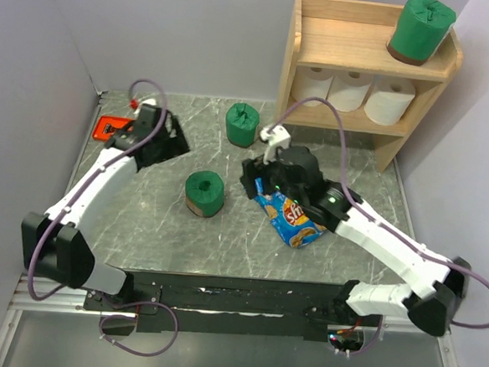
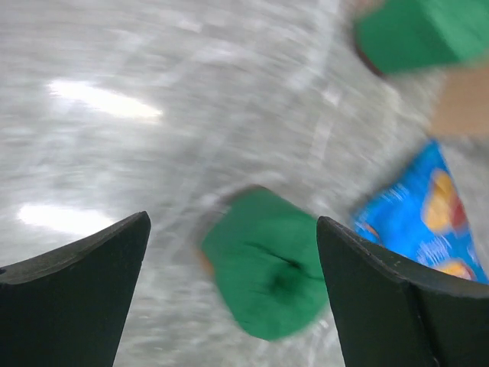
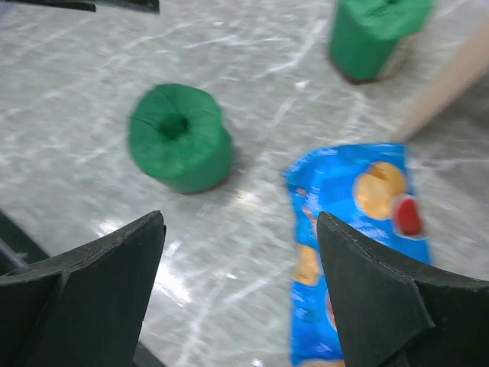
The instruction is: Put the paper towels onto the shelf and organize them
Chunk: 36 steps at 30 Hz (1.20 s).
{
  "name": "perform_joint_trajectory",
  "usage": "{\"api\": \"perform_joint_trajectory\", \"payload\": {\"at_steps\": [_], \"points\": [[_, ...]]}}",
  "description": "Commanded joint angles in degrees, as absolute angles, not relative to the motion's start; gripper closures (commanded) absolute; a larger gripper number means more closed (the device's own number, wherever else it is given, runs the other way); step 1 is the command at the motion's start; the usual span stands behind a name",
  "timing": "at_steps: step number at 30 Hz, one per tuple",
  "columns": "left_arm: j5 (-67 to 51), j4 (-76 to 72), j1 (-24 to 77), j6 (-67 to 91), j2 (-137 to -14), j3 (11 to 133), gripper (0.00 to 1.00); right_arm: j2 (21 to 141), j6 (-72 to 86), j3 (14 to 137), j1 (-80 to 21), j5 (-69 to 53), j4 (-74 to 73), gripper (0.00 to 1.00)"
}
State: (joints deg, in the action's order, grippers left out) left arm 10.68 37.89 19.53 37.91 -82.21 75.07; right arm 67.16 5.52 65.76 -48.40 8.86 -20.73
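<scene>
The wooden shelf [image 1: 318,36] stands at the back right. Three white rolls [image 1: 349,90] sit on its lower tier and one green roll [image 1: 421,28] on the top tier. Two green rolls stand on the table, one at the middle back [image 1: 241,124] and one nearer the front [image 1: 204,193]. My left gripper [image 1: 174,137] is open and empty above the table's left; its wrist view shows the nearer green roll [image 2: 267,264] ahead between the jaws. My right gripper [image 1: 256,178] is open and empty, with that roll [image 3: 179,138] ahead to its left.
A blue chip bag [image 1: 296,221] lies flat under the right arm and shows in the right wrist view [image 3: 359,229]. A red flat tool [image 1: 111,128] lies at the far left by the wall. Walls close in on the left, back and right.
</scene>
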Motion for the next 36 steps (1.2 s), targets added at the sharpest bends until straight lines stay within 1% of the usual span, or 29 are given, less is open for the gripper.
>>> {"api": "perform_joint_trajectory", "payload": {"at_steps": [1, 6, 11, 14, 22, 36], "points": [[14.66, 38.41, 13.55, 37.97, -76.65, 70.50, 0.04, 74.69, 10.72, 72.32, -50.79, 5.10, -19.86, 0.14], [21.26, 39.64, 6.09, 39.55, -72.96, 63.73, 0.04, 87.06, 12.92, 81.37, -54.05, 4.84, -22.23, 0.17], [21.53, 36.74, 4.57, 42.71, -69.09, 57.93, 0.04, 97.89, 15.11, 91.73, -57.30, 5.45, -25.92, 0.20], [21.09, 37.00, 4.40, 42.80, -68.38, 58.44, 0.04, 105.00, 15.21, 96.57, -58.36, 6.41, -27.24, 0.21], [22.41, 37.09, 4.39, 43.86, -65.92, 57.92, 0.04, 112.06, 10.38, 102.56, -58.89, 8.43, -29.09, 0.24], [23.55, 37.62, 3.69, 44.74, -65.83, 57.92, 0.04, 116.45, 6.42, 102.48, -58.97, 9.58, -29.27, 0.25]]}}
